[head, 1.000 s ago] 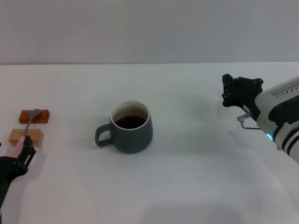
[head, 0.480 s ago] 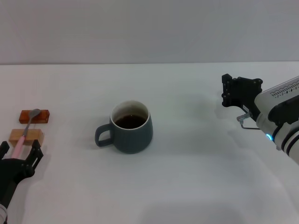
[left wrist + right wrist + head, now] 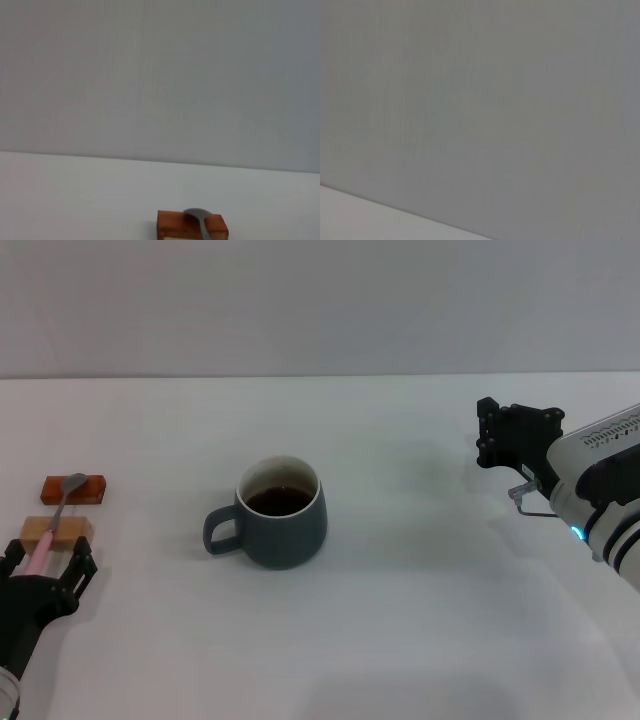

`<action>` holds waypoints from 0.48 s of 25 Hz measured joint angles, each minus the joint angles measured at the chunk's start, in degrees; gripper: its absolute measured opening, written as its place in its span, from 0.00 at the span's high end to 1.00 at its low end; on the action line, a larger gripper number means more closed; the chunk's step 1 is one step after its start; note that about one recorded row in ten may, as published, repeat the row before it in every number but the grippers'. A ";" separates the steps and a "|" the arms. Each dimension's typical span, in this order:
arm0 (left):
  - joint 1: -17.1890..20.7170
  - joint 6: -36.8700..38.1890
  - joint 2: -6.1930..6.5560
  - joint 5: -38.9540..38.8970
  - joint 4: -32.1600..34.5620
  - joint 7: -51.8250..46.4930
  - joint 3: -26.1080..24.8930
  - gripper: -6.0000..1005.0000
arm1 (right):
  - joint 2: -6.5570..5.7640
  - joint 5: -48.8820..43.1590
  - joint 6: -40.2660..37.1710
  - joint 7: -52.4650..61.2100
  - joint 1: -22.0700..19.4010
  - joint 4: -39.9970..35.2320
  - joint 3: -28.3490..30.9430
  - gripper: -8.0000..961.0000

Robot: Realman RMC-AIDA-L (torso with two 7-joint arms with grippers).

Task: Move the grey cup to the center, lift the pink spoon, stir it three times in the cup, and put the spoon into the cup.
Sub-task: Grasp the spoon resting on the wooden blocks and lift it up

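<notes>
The grey cup (image 3: 281, 517) stands mid-table with dark liquid inside and its handle toward my left. At the far left the pink spoon (image 3: 52, 527) lies across two small blocks, its metal bowl on the farther one and its pink handle pointing toward me. My left gripper (image 3: 46, 564) is open at the handle's near end, one finger on each side of it. The left wrist view shows only the spoon (image 3: 198, 216) bowl resting on a block. My right gripper (image 3: 515, 437) hovers at the right, well away from the cup.
A darker orange-brown block (image 3: 90, 489) and a paler block (image 3: 70, 531) hold the spoon up off the white table (image 3: 420, 620). The same dark block (image 3: 172, 226) shows in the left wrist view. A plain grey wall stands behind.
The left gripper, already open, has moved lower, with its fingers now on either side of the spoon handle. The cup, spoon and right arm are unchanged.
</notes>
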 joint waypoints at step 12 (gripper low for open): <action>-0.45 -0.51 -0.03 -0.27 0.85 -0.06 -0.89 0.19 | 0.00 0.07 0.00 0.00 0.01 0.01 0.00 0.99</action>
